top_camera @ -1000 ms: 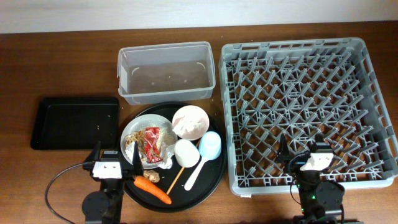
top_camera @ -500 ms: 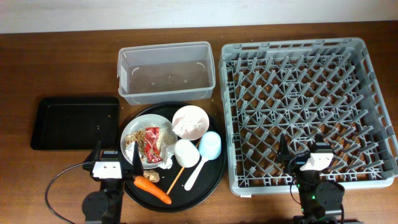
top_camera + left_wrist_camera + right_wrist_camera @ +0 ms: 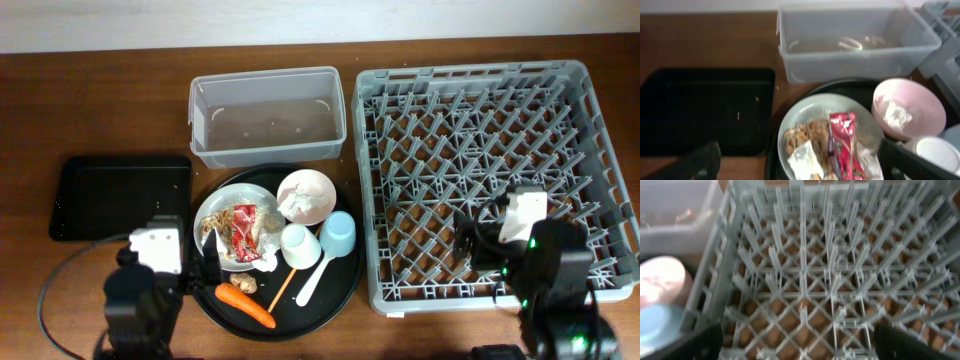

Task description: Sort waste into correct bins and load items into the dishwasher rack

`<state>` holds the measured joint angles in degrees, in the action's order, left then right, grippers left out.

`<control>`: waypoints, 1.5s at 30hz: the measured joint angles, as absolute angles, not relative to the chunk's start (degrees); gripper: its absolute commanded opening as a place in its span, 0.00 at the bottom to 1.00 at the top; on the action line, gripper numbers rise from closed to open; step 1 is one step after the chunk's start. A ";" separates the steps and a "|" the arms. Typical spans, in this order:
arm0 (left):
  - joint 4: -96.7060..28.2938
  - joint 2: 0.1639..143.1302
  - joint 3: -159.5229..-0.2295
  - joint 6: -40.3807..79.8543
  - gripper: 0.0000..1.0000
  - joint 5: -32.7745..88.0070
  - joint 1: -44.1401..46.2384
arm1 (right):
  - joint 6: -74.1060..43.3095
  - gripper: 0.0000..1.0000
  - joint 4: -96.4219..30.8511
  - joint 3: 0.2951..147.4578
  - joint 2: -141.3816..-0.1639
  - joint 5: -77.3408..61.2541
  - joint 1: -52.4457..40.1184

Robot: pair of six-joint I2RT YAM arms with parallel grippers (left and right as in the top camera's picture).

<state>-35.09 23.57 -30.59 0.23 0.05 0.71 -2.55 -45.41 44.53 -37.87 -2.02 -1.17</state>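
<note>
The pale grey plate (image 3: 213, 212) sits on the round black tray and holds the red wrapper (image 3: 243, 232), beige crumbs (image 3: 211, 230) and white tissue. The pinkish bowl (image 3: 310, 190) holds a tissue (image 3: 297, 206). The white cup (image 3: 297, 245), blue cup (image 3: 338, 235), spoon (image 3: 312, 281), chopstick (image 3: 281, 288), carrot (image 3: 246, 306) and brown lump (image 3: 241, 285) lie beside them. My left gripper (image 3: 198, 266) is open and empty at the plate's near edge; the left wrist view shows it (image 3: 800, 167) above the plate (image 3: 805, 107) and wrapper (image 3: 842, 145). My right gripper (image 3: 492, 243) is open and empty over the rack (image 3: 480, 150), also seen in the right wrist view (image 3: 800, 345).
The clear tub (image 3: 267, 76) stands behind the round black tray (image 3: 335, 296). The shallow black tray (image 3: 120, 196) lies at the left. The rack's tines (image 3: 830, 280) fill the right wrist view, with the blue cup (image 3: 660, 325) at its left edge.
Both arms have lifted a little, the left at the plate's near edge, the right over the rack's front. The objects have not moved.
</note>
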 measured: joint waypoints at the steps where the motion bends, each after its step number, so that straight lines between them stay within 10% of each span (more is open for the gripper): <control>1: -38.92 29.74 -36.25 0.25 0.99 0.05 0.75 | -2.57 0.98 -47.13 48.42 -41.34 -2.17 -1.17; 8: -57.65 51.35 -51.59 0.27 0.99 0.21 0.75 | 1.87 0.98 -62.78 69.23 -60.80 -11.97 -3.16; 19: -58.89 52.82 -51.66 0.27 0.99 0.21 0.75 | 2.61 0.99 -59.92 73.73 -87.61 -13.17 -39.88; 32: -58.94 52.82 -51.66 0.27 0.99 0.21 0.75 | 2.59 1.00 -51.77 73.82 -98.76 -3.51 -40.18; 45: -58.94 52.82 -51.66 0.27 0.99 0.21 0.75 | 1.50 0.63 -51.13 73.82 -102.35 -2.74 -40.18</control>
<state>-58.94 52.82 -51.66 0.27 0.21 0.75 1.50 -51.13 73.82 -102.35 -2.74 -40.18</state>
